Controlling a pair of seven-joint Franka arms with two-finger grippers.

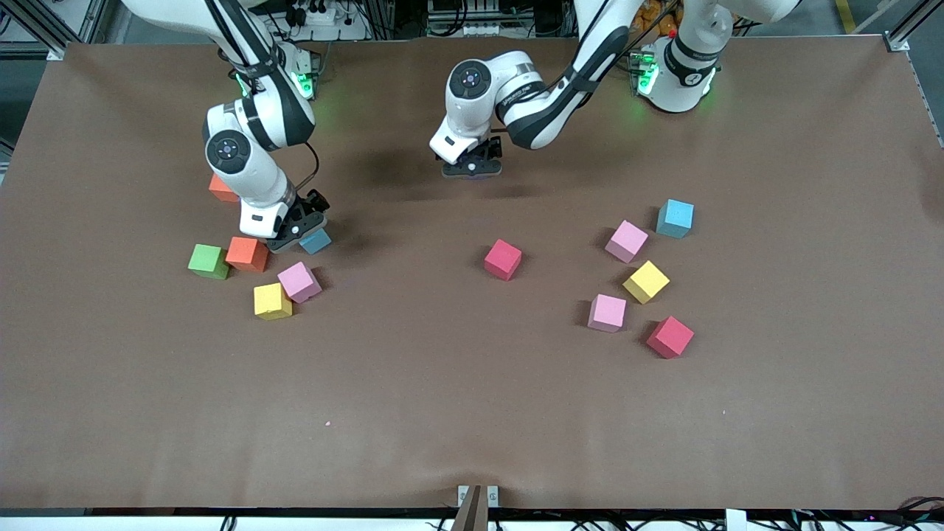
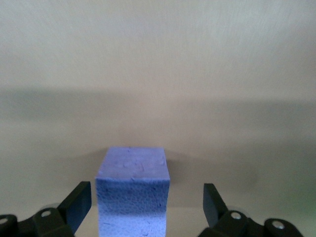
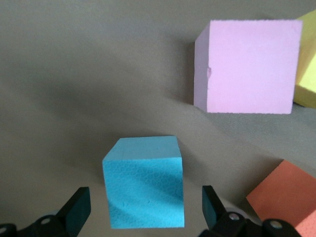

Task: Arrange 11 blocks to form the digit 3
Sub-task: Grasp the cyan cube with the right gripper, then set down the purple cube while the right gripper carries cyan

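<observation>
- Left gripper (image 1: 472,168): above the table, about 12 o'clock of the lone red block (image 1: 503,259) (12 = toward the arm bases). Jaws wide; purple block (image 2: 132,192) sits on the table below the fingers (image 2: 79,203), so nothing gripped. In the front view the gripper hides this block.
- Right gripper (image 1: 299,230): low, around 9 o'clock of that red block. Jaws spread, above a light blue block (image 3: 143,190) that rests on the table; not clamped.
- Cluster by the right gripper:
  - orange block (image 1: 247,253) at 9 o'clock of the light blue one
  - green cube (image 1: 208,261) touching the orange block
  - pink block (image 1: 299,281) at 6 o'clock
  - yellow block (image 1: 272,301) against the pink
  - second orange block (image 1: 221,188) at 11 o'clock, partly hidden by the arm
- Loose cluster at 3 o'clock of the lone red: pink (image 1: 627,240), light blue (image 1: 675,217), yellow (image 1: 646,281), pink (image 1: 607,312), red (image 1: 670,336), all apart.
</observation>
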